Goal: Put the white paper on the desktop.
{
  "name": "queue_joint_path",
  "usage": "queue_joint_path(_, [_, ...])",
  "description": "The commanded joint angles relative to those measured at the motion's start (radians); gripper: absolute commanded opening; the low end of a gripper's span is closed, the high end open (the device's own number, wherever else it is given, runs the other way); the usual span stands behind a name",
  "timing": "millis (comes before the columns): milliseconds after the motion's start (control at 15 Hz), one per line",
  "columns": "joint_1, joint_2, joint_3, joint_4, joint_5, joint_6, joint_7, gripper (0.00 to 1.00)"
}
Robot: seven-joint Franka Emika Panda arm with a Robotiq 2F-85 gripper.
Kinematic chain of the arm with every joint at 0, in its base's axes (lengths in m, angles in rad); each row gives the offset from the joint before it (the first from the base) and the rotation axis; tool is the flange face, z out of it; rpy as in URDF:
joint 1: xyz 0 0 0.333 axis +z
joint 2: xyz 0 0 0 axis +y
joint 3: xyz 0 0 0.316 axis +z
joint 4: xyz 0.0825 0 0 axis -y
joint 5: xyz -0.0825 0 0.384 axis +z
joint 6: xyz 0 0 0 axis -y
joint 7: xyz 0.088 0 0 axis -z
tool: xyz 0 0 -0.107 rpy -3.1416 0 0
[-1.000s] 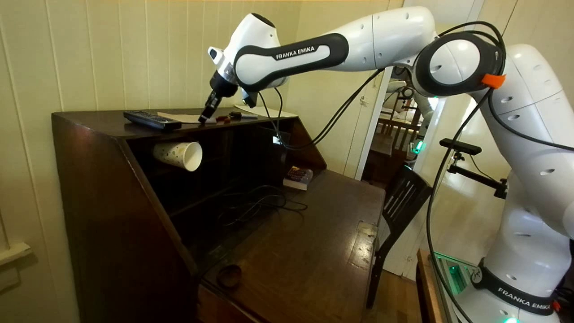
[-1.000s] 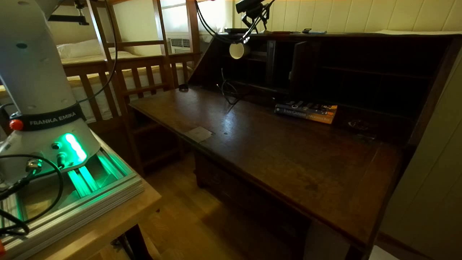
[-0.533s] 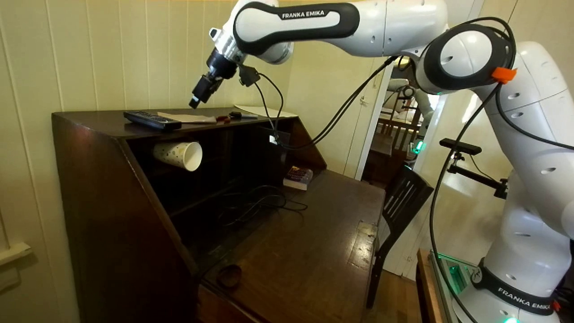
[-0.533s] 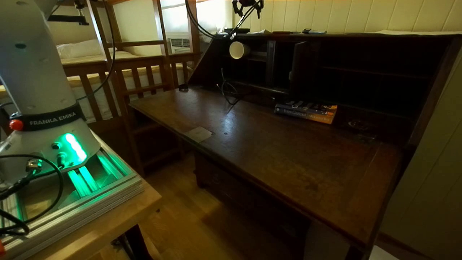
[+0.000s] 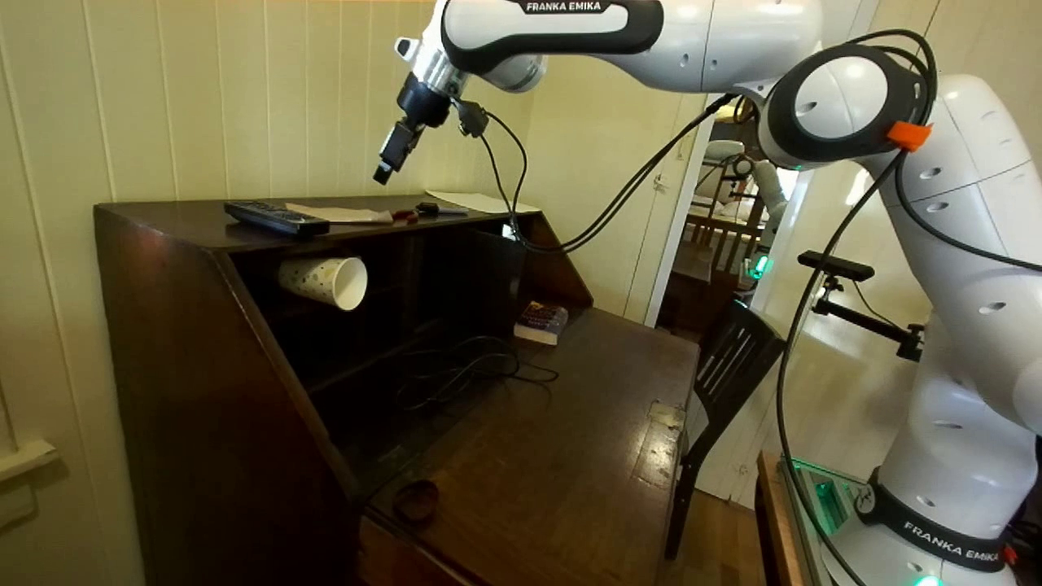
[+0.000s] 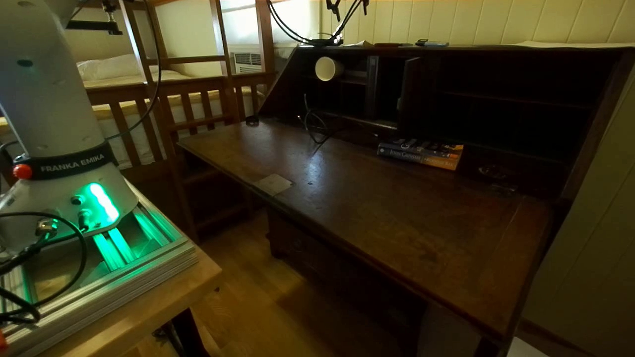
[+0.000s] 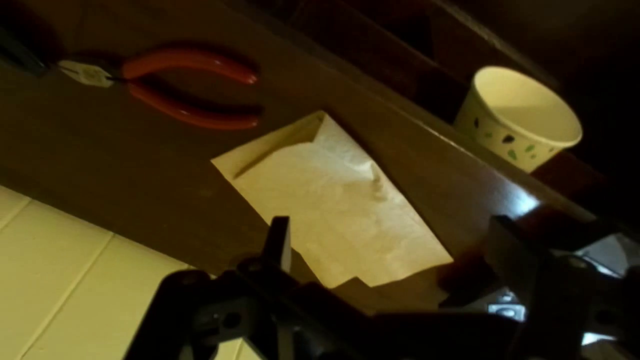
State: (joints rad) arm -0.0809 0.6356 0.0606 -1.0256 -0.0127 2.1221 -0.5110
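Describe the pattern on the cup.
The pale cup has scattered dark and green flecks, clearest in the wrist view.

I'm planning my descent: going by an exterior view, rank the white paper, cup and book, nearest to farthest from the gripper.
In an exterior view, from the gripper:
1. White paper: on the top shelf, below the gripper.
2. Cup: on its side, below that shelf.
3. Book: on the desktop, farther right and lower in the picture.
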Motion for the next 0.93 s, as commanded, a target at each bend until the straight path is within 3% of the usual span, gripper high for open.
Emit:
queue_joint_path(0, [-0.004, 0.0, -0.008, 0.015, -0.019, -0.028, -0.027, 1.0])
queue_joint_path(467, [-0.034, 0.091, 0.012, 0.115, 0.017, -0.12, -0.124, 1.0])
queue_joint_path(667, [-0.041, 0.142, 0.025, 0.161, 0.023, -0.103, -0.185, 1.0])
queue_joint_path(867, [-0.04, 0.2, 0.032, 0.227, 0.047, -0.072, -0.152, 1.0])
